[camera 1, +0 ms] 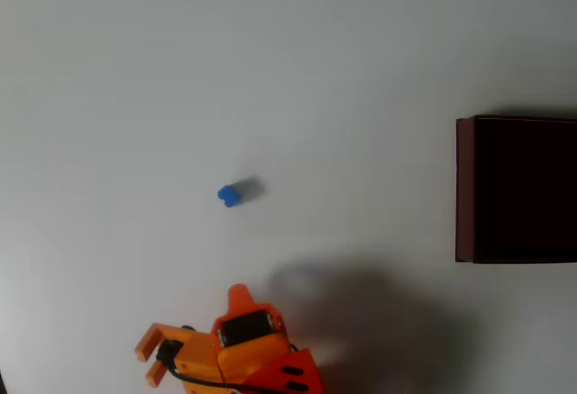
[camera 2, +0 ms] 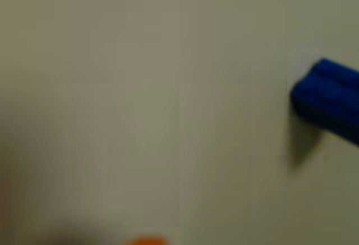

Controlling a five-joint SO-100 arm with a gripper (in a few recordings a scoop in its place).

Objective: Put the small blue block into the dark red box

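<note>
The jaws of the orange gripper [camera 1: 149, 358] sit at the bottom edge of the overhead view; they point up and look shut and empty, though the angle makes this a judgement.

The small blue block [camera 1: 229, 196] lies alone on the white worktop [camera 1: 135, 69], above the gripper in the overhead view and well apart from it. In the wrist view the block [camera 2: 328, 107] sits blurred at the right edge, off centre, with a sliver of orange at the bottom edge.

The step in hand appears to be the approach to the block. To do it well, the arm likely needs to swing until the block sits centred in the wrist view, then descend with the jaws straddling it. The block is tiny, so a lopsided close could flick it away; closing squarely on two opposite faces seems safest.

The dark red box [camera 1: 464, 187] stands at the right edge of the overhead view, open side up, far from the block, so the carry will be long.
</note>
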